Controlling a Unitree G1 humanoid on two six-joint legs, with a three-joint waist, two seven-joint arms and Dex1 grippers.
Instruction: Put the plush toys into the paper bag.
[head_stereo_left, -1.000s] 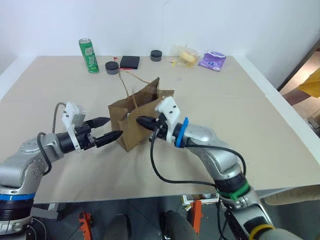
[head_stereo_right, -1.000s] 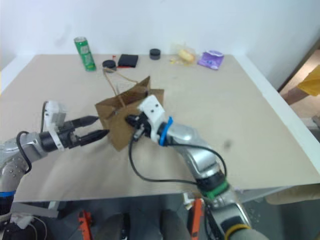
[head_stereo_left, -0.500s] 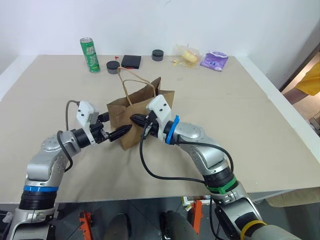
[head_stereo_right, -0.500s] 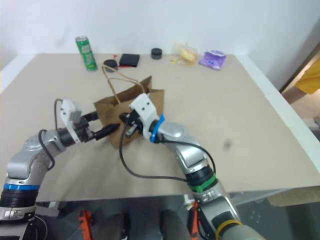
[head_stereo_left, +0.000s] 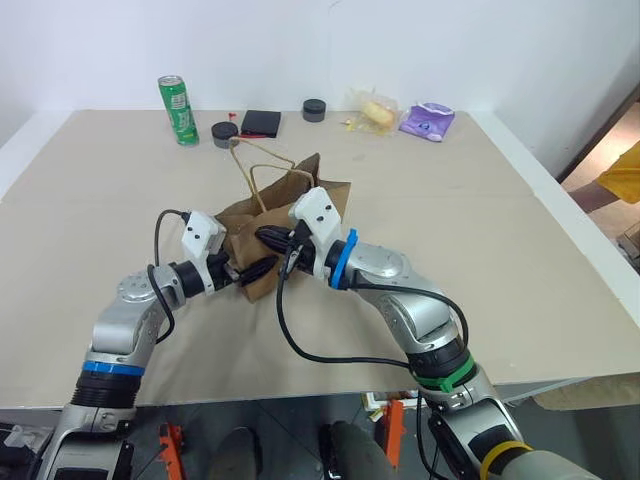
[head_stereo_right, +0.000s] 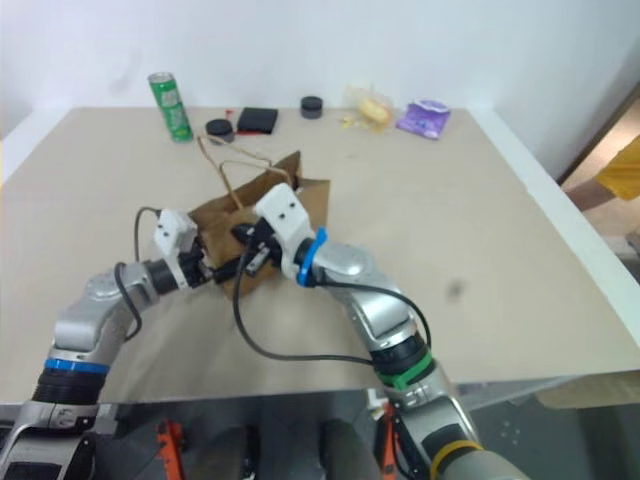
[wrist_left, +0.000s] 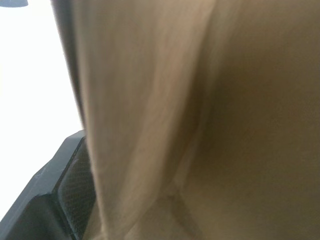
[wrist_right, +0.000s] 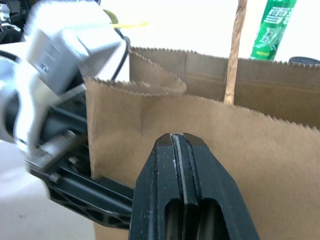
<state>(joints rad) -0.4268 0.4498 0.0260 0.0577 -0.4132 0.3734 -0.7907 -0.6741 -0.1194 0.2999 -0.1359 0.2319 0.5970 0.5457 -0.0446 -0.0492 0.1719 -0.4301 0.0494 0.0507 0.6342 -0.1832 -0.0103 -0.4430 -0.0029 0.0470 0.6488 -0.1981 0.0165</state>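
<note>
Kraft paper bag (head_stereo_left: 285, 225) stands upright near the middle of the table (head_stereo_left: 480, 250), its serrated mouth open upward and its twine loop handles (head_stereo_left: 248, 170) arching over it. The right gripper (head_stereo_left: 268, 238) meets the bag's near wall from about four o'clock, its two black fingers pressed flat together against the paper (whether they pinch a fold cannot be told). The left gripper (head_stereo_left: 252, 270) comes in from about eight o'clock with fingers spread wide at the bag's lower corner; in the left wrist view one textured black finger (wrist_left: 55, 200) lies beside the creased brown wall.

No plush toy can be made out in the bag or on the table.

Along the far edge, well apart from the bag, stand a green can (head_stereo_left: 177, 110) at eleven o'clock, a dark round lid (head_stereo_left: 224, 133), a flat black box (head_stereo_left: 260, 123), a small dark puck (head_stereo_left: 315, 108), then at one o'clock a crinkled clear packet of yellow items (head_stereo_left: 372, 112) and a glossy purple pouch (head_stereo_left: 427, 121). The tabletop is matte beige with a white rim.
</note>
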